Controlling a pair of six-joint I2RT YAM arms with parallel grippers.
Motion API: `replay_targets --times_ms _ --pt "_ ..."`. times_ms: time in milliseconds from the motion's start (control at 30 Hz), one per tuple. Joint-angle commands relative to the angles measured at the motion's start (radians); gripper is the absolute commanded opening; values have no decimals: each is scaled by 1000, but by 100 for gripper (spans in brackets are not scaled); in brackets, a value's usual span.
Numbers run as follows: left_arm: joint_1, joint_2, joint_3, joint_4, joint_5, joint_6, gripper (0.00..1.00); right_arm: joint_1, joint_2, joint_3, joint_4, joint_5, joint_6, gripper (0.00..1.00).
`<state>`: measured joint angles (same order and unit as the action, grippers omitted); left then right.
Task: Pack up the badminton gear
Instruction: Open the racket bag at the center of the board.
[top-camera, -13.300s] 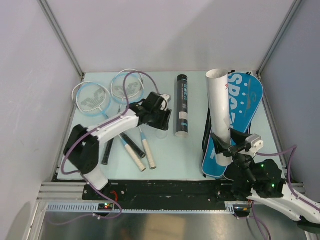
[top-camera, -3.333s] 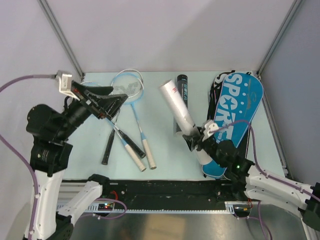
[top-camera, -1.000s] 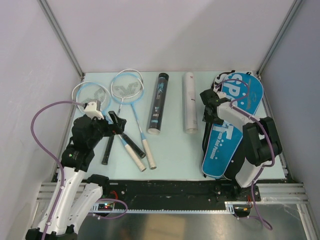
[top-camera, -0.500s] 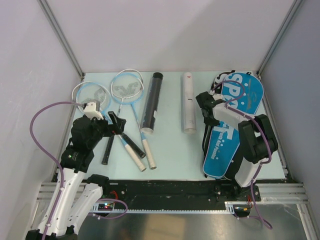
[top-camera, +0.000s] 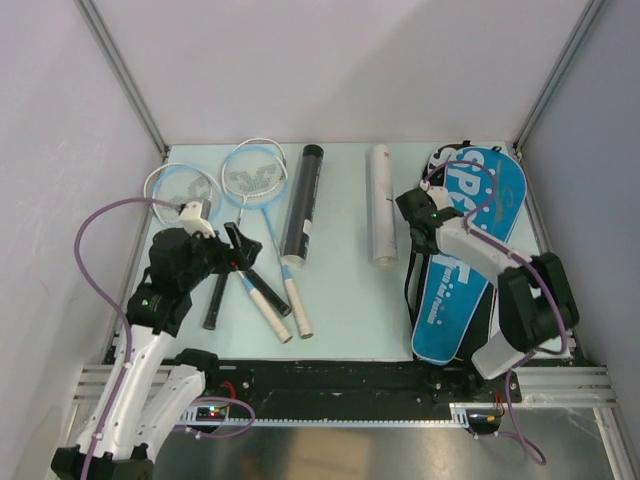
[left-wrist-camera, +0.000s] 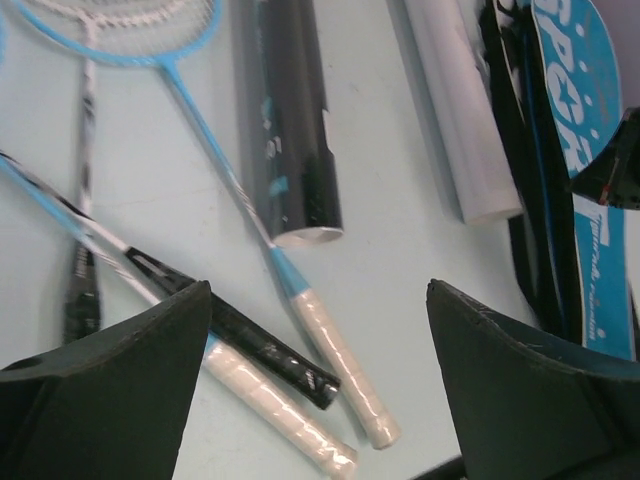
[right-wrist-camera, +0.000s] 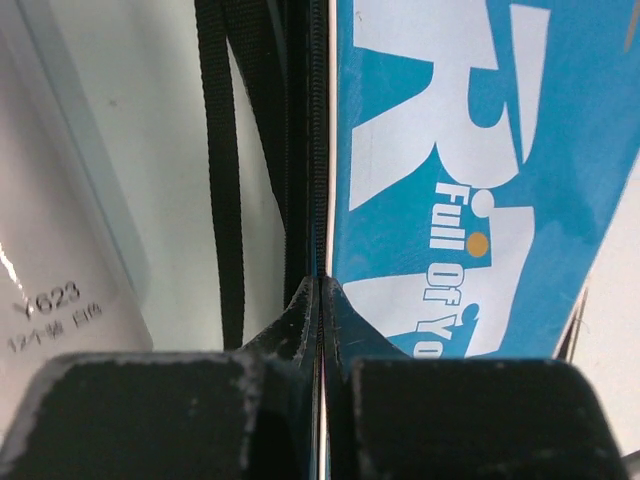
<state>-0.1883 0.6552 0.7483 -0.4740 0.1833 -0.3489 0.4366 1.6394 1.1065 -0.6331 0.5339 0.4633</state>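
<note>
**Pale surface, gear loose beside the bag**

Grey walls close in the pale green surface. The right pincer is pressed tight on the zipped edge of the blue bag, with a black strap running just beside it. A white tube lies next to the bag on the left. The left pincer gapes wide and holds nothing, above the crossed handles of the rackets. The black tube lies just past it, between the rackets and the white tube.
</note>
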Motion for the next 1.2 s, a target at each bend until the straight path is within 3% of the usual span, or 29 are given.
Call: replay_targets --times_ms 0,167,333,633,833,1167 --pt "-77 65 39 37 118 -75 91 0 -175 -60 41 -14 -36 0" --pt "-355 140 26 180 -19 -162 91 -15 -330 -140 97 -73 -43 0" --pt "-589 320 -10 479 -76 -283 88 -26 -470 -216 117 -138 -39 0" --pt "-842 731 138 850 -66 -276 85 -54 -673 -304 127 -208 8 0" --pt "-942 908 169 1005 -35 -259 81 -65 -701 -324 134 -240 53 0" --pt "-987 1070 176 1109 7 -300 73 -104 -721 -335 149 -276 90 0"
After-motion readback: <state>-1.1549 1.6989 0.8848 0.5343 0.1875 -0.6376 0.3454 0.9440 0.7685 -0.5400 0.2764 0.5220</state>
